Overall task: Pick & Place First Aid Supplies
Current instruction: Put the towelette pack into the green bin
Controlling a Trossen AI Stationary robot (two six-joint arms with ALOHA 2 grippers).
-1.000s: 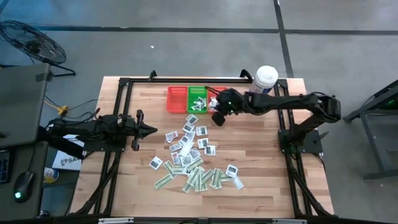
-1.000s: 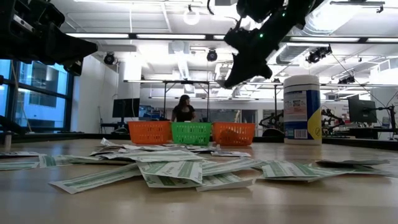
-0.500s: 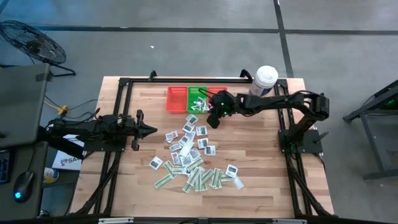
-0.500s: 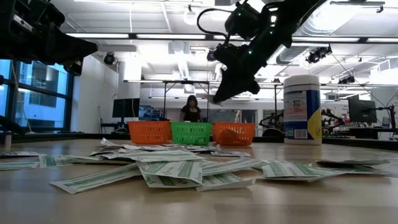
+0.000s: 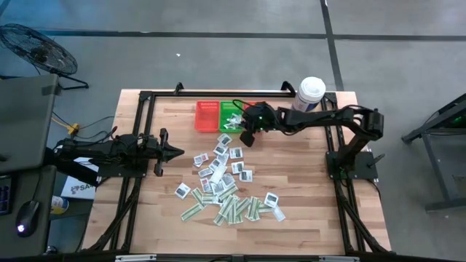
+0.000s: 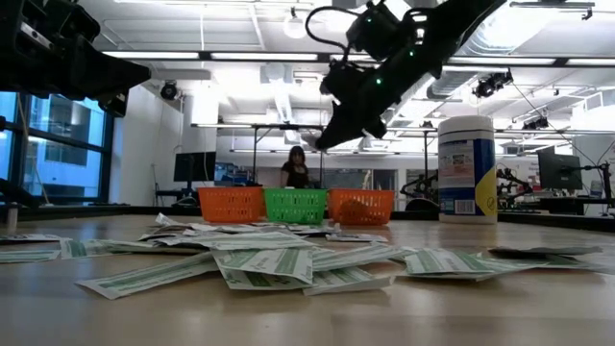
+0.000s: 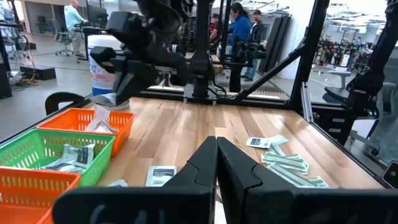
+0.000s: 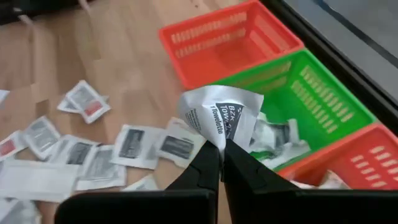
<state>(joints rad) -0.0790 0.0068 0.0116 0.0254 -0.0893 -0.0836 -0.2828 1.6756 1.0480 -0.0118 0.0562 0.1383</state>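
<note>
Since a second ago the right end effector (image 5: 246, 137) has swung toward the green basket (image 8: 311, 99), still holding a white packet (image 8: 219, 115) just beside it; released early, the packet lands on the worktop (image 5: 306, 182).

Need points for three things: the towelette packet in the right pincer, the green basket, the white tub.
towelette packet (image 8: 219, 115): right wrist view, on its printed face above the fingertips.
green basket (image 5: 231, 107): high view, on its far rim.
white tub (image 6: 467, 173): low view, on its blue label.
</note>
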